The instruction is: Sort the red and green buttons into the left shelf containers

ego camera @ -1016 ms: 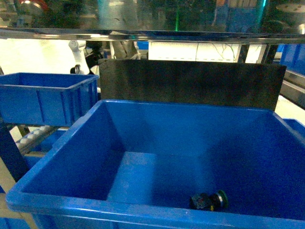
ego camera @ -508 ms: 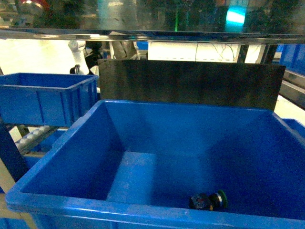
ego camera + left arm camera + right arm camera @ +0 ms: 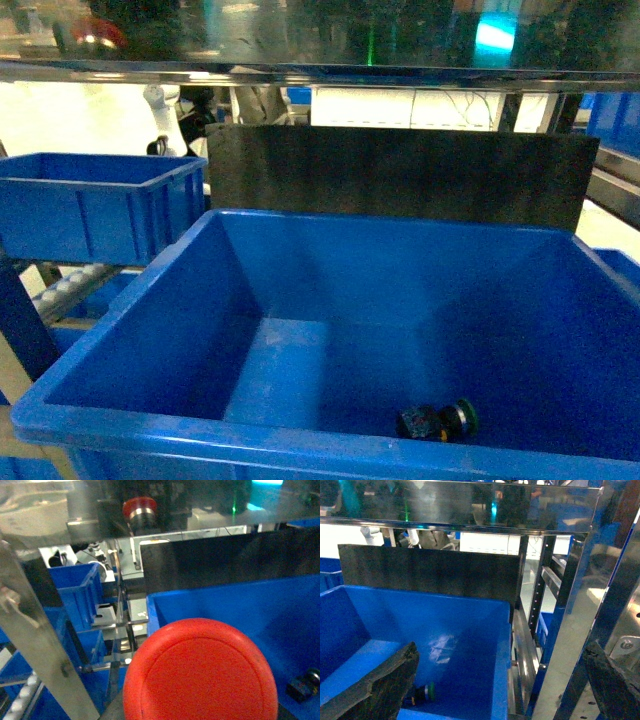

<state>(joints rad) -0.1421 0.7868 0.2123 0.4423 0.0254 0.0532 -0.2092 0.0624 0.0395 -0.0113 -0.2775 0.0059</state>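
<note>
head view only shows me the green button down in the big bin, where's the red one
Observer: The red button fills the bottom of the left wrist view, right up against that camera.
Operator: is it over the bin yet
Observer: In that view its cap overlaps the left rim of the big blue bin. I cannot tell how high it sits.
Operator: and the right gripper
Observer: The right gripper is open with nothing between its fingers. The green button shows low in the bin beside its left finger.
</note>
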